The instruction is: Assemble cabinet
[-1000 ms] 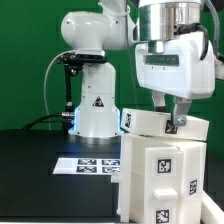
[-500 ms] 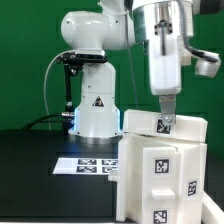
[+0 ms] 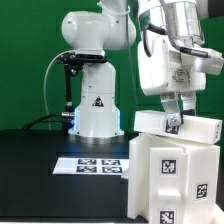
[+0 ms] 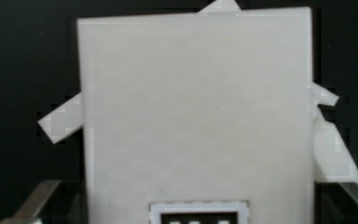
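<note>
The cabinet body (image 3: 178, 180), a white plastic box with black-and-white marker tags on its near faces, stands upright on the black surface (image 3: 40, 165) at about 4 o'clock in the exterior view, filling the lower part of the exterior view's right. One tag faces the camera on its front wall, and another shows on the side wall toward the exterior view's right.

On top of the body rests a flat white panel (image 3: 180, 125), tilted so that its end toward the exterior view's right sits lower than its other end. It overhangs the body a little only at its right end.

The end effector (image 3: 175, 118) comes down from 12 o'clock onto this panel. Its dark fingertips (image 3: 172, 122) touch the panel's top edge near the middle, and they are part open, though partly hidden by the panel's edge.

In the wrist view the same panel (image 4: 194, 105) fills most of the frame as a plain white face, with a marker tag (image 4: 201, 213) at its near edge. White corners of the cabinet body (image 4: 64, 115) stick out past both of its long sides. A finger (image 4: 41, 202) of the end effector shows dimly beside the tag.

On the surface at about 9 o'clock from the cabinet lies the marker board (image 3: 92, 163), flat and apart from the end effector, just in front of the robot's base (image 3: 95, 112).
</note>
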Robot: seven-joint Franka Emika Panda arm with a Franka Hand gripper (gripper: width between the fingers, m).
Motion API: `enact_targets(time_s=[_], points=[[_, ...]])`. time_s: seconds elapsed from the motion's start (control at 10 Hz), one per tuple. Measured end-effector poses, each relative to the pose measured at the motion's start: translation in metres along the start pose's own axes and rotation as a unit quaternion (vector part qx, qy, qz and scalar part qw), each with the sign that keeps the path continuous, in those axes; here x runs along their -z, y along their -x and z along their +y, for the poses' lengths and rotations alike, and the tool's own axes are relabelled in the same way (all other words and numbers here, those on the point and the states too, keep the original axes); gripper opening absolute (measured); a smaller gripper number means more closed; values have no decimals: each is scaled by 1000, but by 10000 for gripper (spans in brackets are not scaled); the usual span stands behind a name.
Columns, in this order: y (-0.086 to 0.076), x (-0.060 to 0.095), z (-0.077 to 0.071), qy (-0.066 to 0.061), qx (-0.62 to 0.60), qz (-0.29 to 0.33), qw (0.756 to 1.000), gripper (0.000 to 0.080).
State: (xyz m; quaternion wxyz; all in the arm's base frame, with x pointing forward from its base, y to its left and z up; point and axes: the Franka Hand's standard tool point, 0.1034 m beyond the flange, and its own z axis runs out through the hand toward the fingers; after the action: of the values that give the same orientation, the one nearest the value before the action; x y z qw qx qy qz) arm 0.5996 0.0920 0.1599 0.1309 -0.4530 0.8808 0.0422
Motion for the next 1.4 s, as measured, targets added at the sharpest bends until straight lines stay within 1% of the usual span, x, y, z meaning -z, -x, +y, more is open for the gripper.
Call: enact_targets(time_s=[0.1, 0.2, 0.3, 0.4, 0.5, 0.6, 0.7, 0.8, 1.1, 1.3, 1.4], points=[[0, 0, 0, 2, -2, -6, 1000, 554], [0, 0, 0, 5, -23, -14, 1000, 592], [1, -1, 1, 6, -8, -14, 1000, 592], [1, 0, 1, 9, 4, -15, 1000, 638], [2, 7, 1, 19, 17, -18, 1000, 638], [5, 16, 3, 25, 34, -24, 999, 647], [11, 26, 4, 25, 49, -33, 998, 647], [16, 34, 4, 21, 55, -40, 997, 648], [15, 33, 3, 17, 146, -41, 988, 648], [15, 33, 3, 14, 223, -42, 974, 648], [15, 33, 4, 17, 256, -41, 966, 648]])
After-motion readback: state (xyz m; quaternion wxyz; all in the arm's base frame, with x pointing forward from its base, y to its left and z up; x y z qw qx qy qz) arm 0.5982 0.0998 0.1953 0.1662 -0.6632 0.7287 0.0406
